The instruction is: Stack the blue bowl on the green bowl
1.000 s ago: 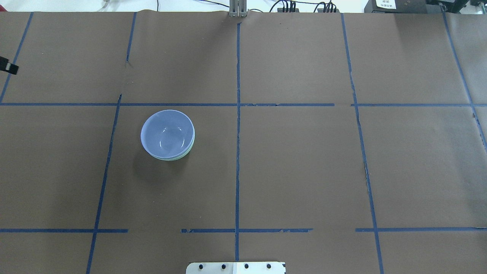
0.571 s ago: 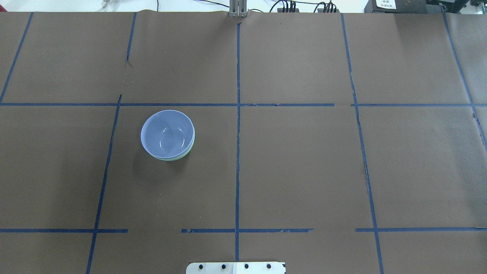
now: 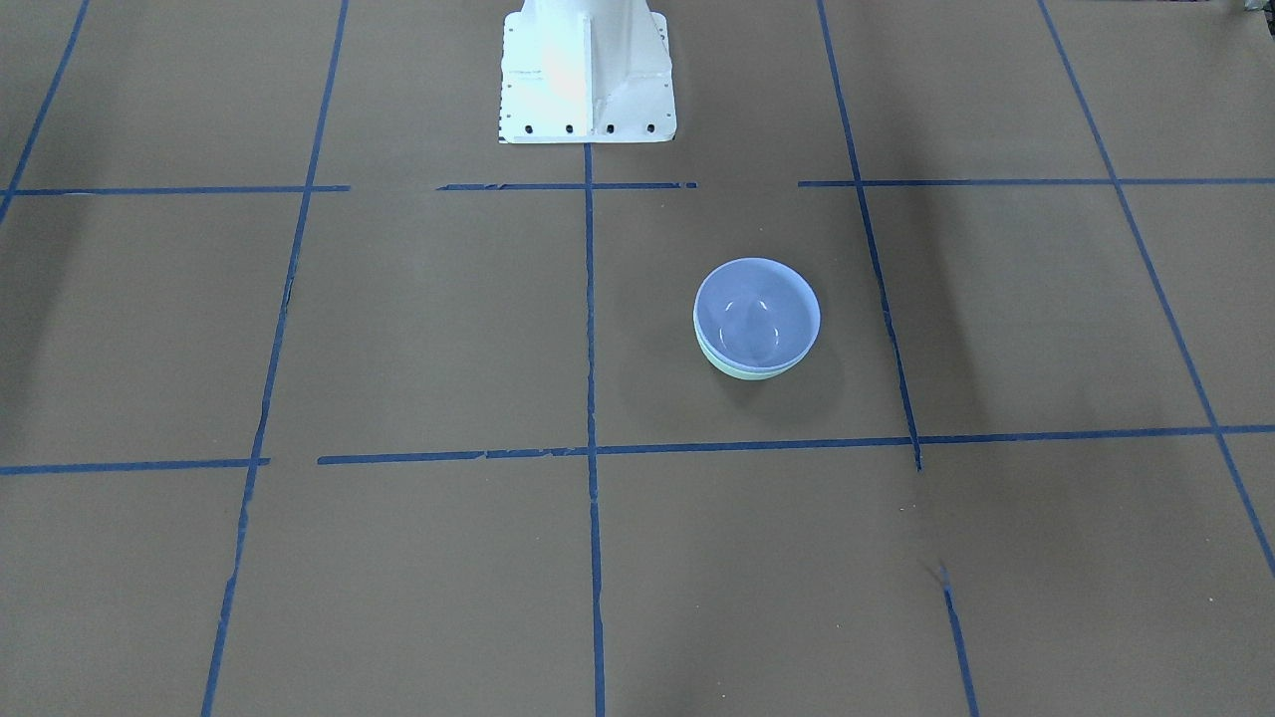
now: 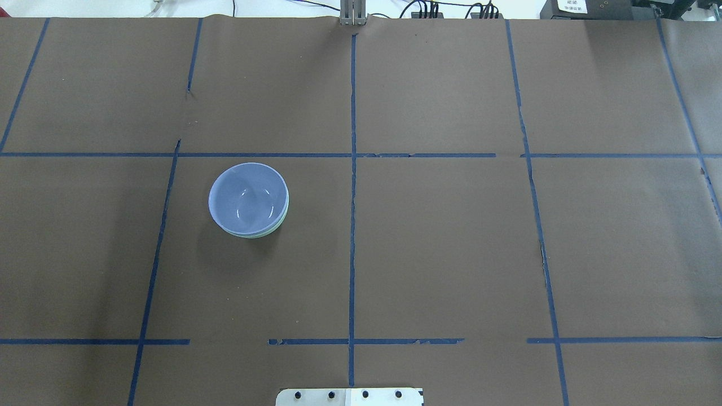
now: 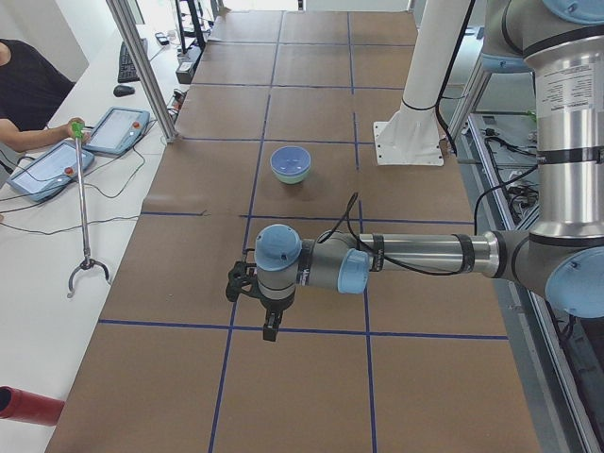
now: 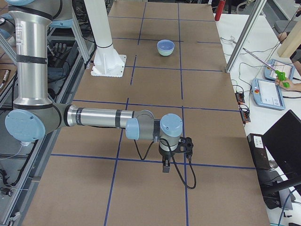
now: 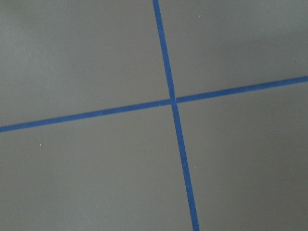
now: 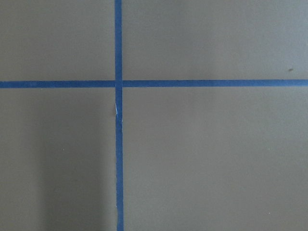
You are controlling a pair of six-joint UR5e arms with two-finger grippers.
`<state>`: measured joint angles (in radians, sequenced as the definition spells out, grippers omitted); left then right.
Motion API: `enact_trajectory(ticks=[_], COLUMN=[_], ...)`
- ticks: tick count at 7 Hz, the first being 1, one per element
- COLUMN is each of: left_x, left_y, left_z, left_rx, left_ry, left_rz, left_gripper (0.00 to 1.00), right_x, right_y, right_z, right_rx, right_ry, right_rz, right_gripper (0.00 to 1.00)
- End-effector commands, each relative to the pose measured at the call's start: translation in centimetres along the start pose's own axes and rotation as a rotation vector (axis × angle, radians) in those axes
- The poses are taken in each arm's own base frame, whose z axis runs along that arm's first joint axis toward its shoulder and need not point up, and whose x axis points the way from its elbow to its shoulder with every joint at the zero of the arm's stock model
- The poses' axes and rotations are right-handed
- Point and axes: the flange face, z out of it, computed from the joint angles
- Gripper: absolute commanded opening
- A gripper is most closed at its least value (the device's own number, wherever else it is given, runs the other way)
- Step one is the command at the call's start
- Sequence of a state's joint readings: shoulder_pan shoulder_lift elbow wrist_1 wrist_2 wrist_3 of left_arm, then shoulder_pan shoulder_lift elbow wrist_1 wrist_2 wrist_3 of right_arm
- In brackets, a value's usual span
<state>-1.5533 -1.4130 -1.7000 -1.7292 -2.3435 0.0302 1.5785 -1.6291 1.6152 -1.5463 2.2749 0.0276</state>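
Front view: blue bowl [image 3: 757,311] sits nested in green bowl [image 3: 747,374], tape lines [image 3: 590,299] around it. Overhead: same stack. Left side: left gripper [image 5: 270,327] is well apart from the bowls, can't tell its grip. Right side: right gripper [image 6: 165,165], likewise can't tell. Wrist cams: just tape.

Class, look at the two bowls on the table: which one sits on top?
The blue bowl: it nests inside the green bowl, whose mint edge only peeks out beneath it.
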Motion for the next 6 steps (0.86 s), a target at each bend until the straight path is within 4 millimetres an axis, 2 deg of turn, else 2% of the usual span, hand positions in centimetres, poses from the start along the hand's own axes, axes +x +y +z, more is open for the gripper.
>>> enact_trajectory(ticks=[1, 2, 6], left_x=[-0.77, -0.71, -0.79], left_y=[0.66, -0.25, -0.30], left_z=[-0.56, -0.90, -1.03], left_rx=[-0.031, -0.039, -0.037], left_ry=[0.014, 0.013, 0.011], left_rz=[-0.066, -0.078, -0.081], left_gripper=[1.00, 1.00, 1.00], right_x=[0.00, -0.02, 0.00], right_y=[0.00, 0.00, 0.00], right_z=[0.00, 0.00, 0.00], right_rx=[0.000, 0.000, 0.000], right_ry=[0.000, -0.002, 0.000], right_rz=[0.000, 0.000, 0.000], right_gripper=[1.00, 1.00, 1.00])
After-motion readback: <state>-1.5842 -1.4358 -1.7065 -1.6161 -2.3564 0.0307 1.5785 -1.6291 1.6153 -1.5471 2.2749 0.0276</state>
